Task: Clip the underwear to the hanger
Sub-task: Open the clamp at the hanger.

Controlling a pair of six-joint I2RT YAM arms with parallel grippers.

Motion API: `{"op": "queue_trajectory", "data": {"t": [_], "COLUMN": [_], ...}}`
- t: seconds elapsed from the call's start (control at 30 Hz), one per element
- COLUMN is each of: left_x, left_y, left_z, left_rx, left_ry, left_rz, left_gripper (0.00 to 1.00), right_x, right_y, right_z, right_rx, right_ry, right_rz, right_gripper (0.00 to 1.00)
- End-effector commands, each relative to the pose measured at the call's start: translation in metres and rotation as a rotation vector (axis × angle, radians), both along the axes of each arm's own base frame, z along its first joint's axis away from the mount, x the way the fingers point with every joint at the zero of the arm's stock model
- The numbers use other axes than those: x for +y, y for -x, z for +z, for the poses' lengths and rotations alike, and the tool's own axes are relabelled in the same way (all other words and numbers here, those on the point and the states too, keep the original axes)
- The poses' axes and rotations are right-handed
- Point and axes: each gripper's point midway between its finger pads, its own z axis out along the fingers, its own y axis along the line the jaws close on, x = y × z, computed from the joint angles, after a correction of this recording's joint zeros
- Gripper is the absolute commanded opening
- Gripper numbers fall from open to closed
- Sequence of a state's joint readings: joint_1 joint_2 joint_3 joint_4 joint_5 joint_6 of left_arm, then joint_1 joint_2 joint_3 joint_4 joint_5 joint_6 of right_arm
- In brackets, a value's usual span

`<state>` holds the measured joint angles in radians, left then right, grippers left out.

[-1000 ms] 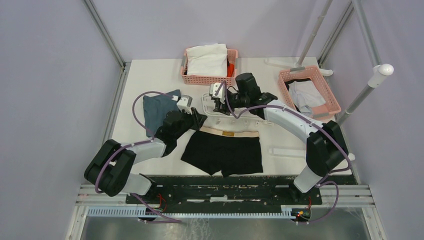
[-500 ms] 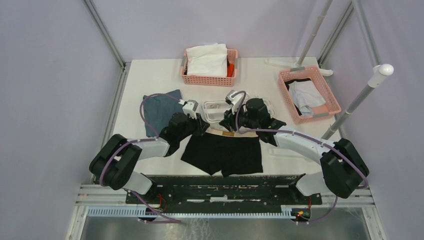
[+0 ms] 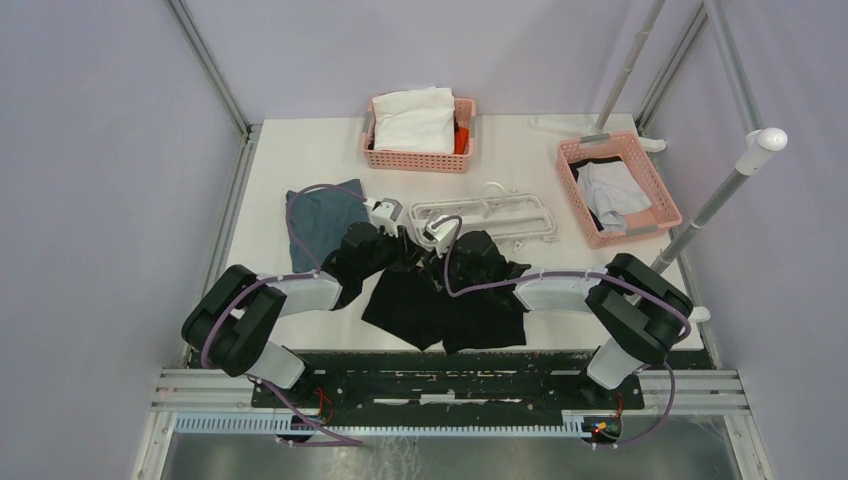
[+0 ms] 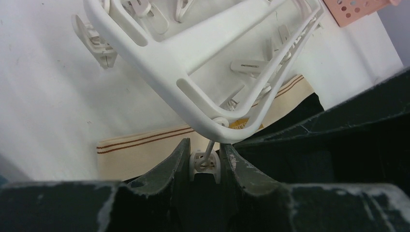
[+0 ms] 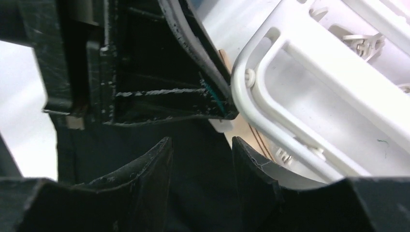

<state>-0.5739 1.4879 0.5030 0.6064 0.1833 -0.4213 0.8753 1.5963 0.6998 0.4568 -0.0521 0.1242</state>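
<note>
The white hanger (image 3: 500, 215) lies flat on the table beyond the black underwear (image 3: 470, 310). In the left wrist view my left gripper (image 4: 203, 147) is shut on a small white clip (image 4: 205, 164) that dangles from the hanger's near corner (image 4: 193, 53), just above the beige waistband (image 4: 140, 152). My right gripper (image 5: 200, 150) stands open over black fabric (image 5: 193, 193), nothing pinched between its fingers, with the hanger rail (image 5: 300, 96) to its right. From above, both grippers meet at the waistband, left gripper (image 3: 408, 250) beside right gripper (image 3: 447, 260), and they hide most of it.
A folded blue-grey cloth (image 3: 320, 215) lies left of the hanger. A pink basket (image 3: 372, 150) with a white garment stands at the back, another pink basket (image 3: 640, 170) at the right. A slanted white pole (image 3: 720, 195) rises at the right edge.
My right arm has swung back from the far side of the hanger to the waistband beside the left gripper, and its jaws have widened. The left gripper kept its hold on the clip.
</note>
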Motion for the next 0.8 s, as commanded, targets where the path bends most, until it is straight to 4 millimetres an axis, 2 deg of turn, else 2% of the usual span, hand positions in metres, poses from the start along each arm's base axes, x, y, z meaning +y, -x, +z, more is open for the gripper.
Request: {"op": "queue_trajectory", "data": {"t": [0.0,0.17,0.37,0.47,0.77], "left_x": [-0.017,-0.021,-0.023,-0.023,-0.023], "left_y": [-0.003,0.003,0.007,0.008,0.007], "left_z": [0.038,0.045,0.056,0.058,0.060], "left_rx": [-0.091,-0.103,-0.116,-0.117,-0.102], "left_ry": [0.066,0.090,0.127,0.136,0.161], "left_rz": [-0.073,-0.110,-0.127,-0.124,-0.110], "left_gripper": [0.03,0.03,0.03,0.03,0.03], "right_x": [0.008,0.003,0.009,0.010,0.013], "right_y": [-0.018,-0.020,-0.018,-0.018,-0.011], "right_z": [0.021,0.012,0.010,0.012,0.018], "right_rx": [-0.161,-0.218,-0.243,-0.251,-0.246], "right_ry": [-0.041,-0.004,-0.040,-0.074,-0.146], "right_rz": [0.000,0.022,0.052,0.043,0.052], "right_gripper": [0.56,0.57,0.55,0.49,0.23]}}
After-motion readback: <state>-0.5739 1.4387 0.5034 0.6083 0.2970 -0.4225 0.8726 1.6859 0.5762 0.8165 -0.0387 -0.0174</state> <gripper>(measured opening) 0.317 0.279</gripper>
